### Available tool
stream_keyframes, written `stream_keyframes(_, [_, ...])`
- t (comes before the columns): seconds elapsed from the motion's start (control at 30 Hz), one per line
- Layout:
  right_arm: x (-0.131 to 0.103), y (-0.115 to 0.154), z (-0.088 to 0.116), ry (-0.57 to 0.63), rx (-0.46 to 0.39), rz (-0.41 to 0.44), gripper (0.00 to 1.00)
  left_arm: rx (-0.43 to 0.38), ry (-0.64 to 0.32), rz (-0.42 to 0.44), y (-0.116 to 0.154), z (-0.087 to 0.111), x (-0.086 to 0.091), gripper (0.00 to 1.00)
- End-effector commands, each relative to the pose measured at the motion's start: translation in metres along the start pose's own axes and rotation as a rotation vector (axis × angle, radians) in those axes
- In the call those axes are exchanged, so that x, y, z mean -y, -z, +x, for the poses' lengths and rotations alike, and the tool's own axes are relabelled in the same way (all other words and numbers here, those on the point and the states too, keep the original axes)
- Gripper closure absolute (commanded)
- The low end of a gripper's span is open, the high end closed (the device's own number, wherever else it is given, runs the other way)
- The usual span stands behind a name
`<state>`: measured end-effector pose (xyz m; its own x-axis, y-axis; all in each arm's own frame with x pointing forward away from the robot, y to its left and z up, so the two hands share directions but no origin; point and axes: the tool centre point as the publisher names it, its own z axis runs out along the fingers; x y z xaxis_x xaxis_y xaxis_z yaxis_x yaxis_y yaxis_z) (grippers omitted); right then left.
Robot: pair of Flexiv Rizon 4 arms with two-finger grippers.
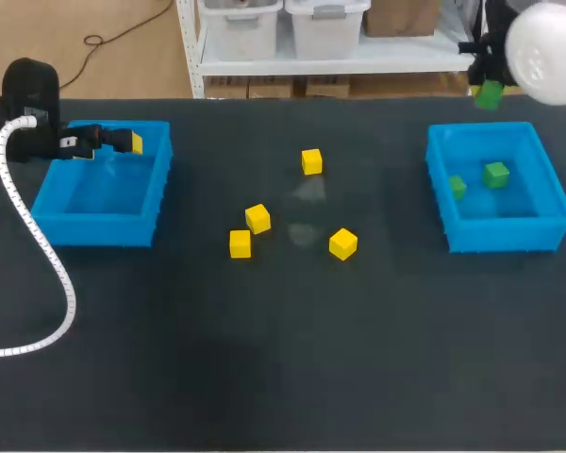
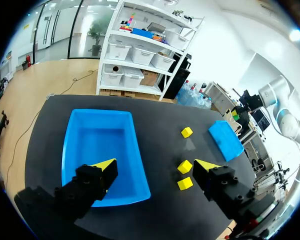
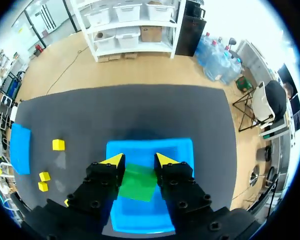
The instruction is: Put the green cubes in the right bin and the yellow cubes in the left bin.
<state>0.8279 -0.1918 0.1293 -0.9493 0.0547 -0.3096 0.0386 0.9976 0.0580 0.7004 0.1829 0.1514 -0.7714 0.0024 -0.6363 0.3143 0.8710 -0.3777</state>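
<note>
My right gripper [image 1: 485, 81] hangs above the far edge of the right blue bin [image 1: 550, 222], shut on a green cube [image 1: 490, 97]. In the right wrist view that green cube [image 3: 137, 184] sits between the yellow-tipped fingers [image 3: 115, 161], over the right bin [image 3: 184, 148]. Two green cubes [image 1: 495, 175] [image 1: 457, 188] lie inside this bin. Several yellow cubes [image 1: 310, 161] [image 1: 258, 219] [image 1: 342, 243] rest on the mat mid-table. My left gripper [image 1: 132, 143] is open and holds nothing, over the far part of the left blue bin [image 1: 99, 229], whose inside [image 2: 97, 145] shows no cubes.
The table is a dark mat [image 1: 283, 359] with broad free room toward the front edge. A white ribbed cable [image 1: 52, 274] from my left arm droops over the mat at the left, in front of the left bin.
</note>
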Motion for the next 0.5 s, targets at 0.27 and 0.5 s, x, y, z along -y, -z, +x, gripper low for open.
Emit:
stream_keyframes(0.27, [-0.016, -0.022, 0.045, -0.039, 0.216, -0.050, 1.00, 0.006, -0.002, 0.009, 0.000, 0.001, -0.002, 0.00])
stream_keyframes(0.5, [-0.006, -0.033, 0.057, -0.085, 0.189, -0.041, 1.00, 0.006, -0.002, 0.009, 0.000, 0.001, -0.002, 0.00])
